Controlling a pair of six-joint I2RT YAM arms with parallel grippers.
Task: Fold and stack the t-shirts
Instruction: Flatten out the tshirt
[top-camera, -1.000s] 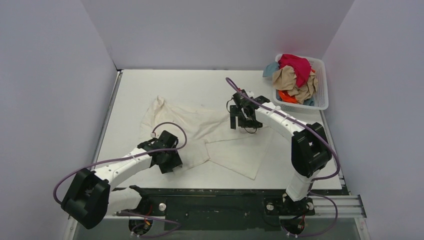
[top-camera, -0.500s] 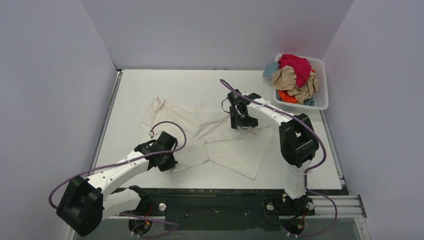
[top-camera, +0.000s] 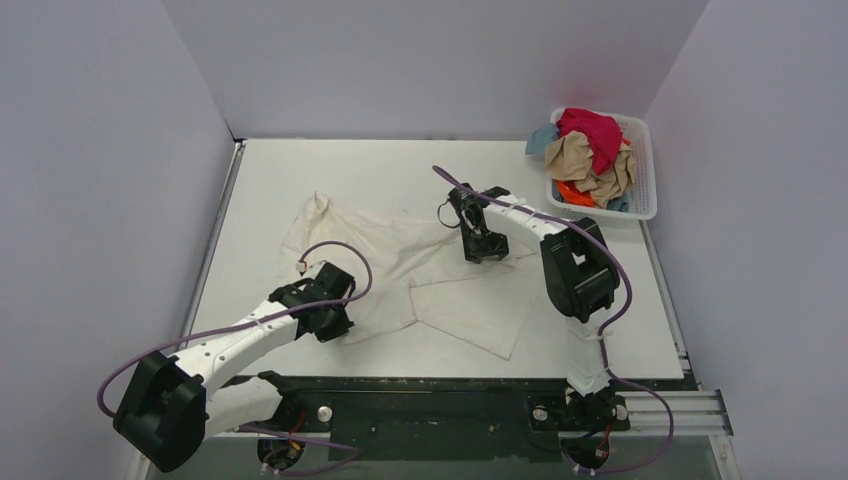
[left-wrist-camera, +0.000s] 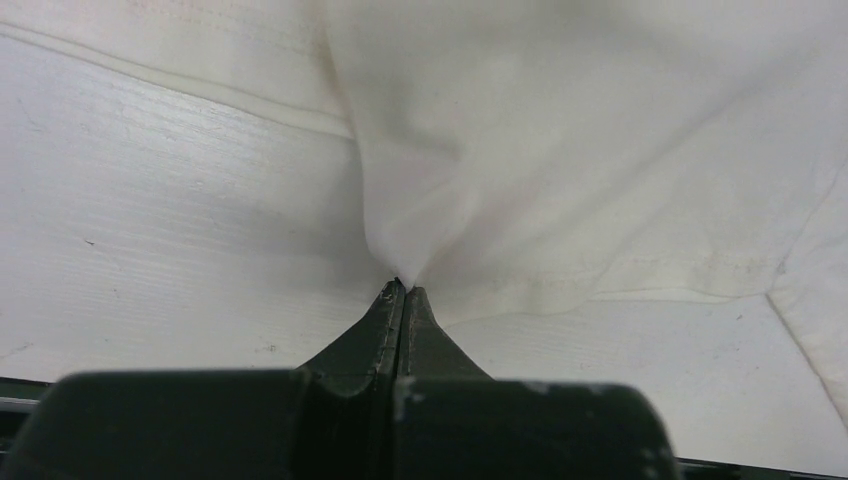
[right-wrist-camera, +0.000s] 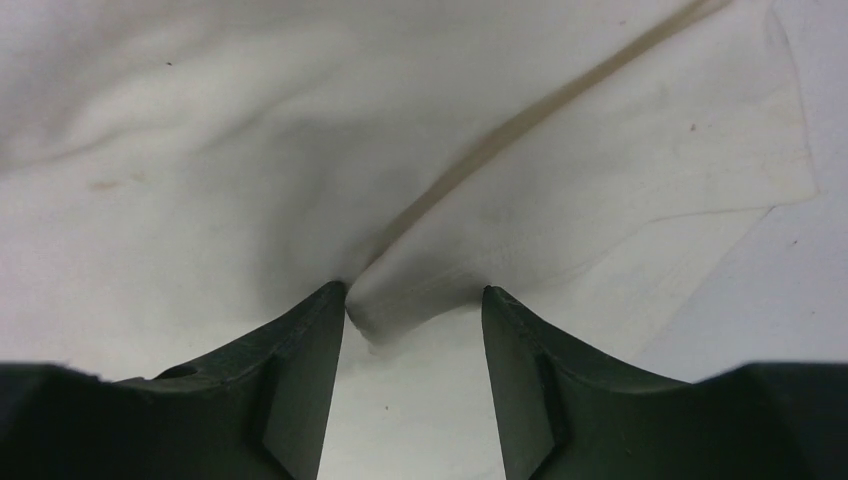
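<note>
A large cream-white t-shirt (top-camera: 400, 255) lies spread and creased on the white table (top-camera: 300, 170). My left gripper (top-camera: 335, 325) is at the shirt's near-left edge. In the left wrist view that gripper (left-wrist-camera: 402, 288) is shut on a pinch of the cream cloth (left-wrist-camera: 560, 160), which rises in a cone from its tips. My right gripper (top-camera: 480, 250) is pressed down on the shirt's far-right part. Its jaws (right-wrist-camera: 413, 293) stand open, with a raised fold of the cream shirt (right-wrist-camera: 600, 180) between them, touching the left finger (right-wrist-camera: 310, 340).
A white slatted basket (top-camera: 645, 170) stands at the back right corner. It holds crumpled magenta-red (top-camera: 590, 130), tan (top-camera: 590, 165), orange (top-camera: 570, 192) and pale blue (top-camera: 541, 138) shirts. Walls close in the table on three sides.
My left gripper has shut on the shirt's near edge and shifted slightly left. My right gripper has moved a little left along the shirt, and its jaws have narrowed around a fold.
</note>
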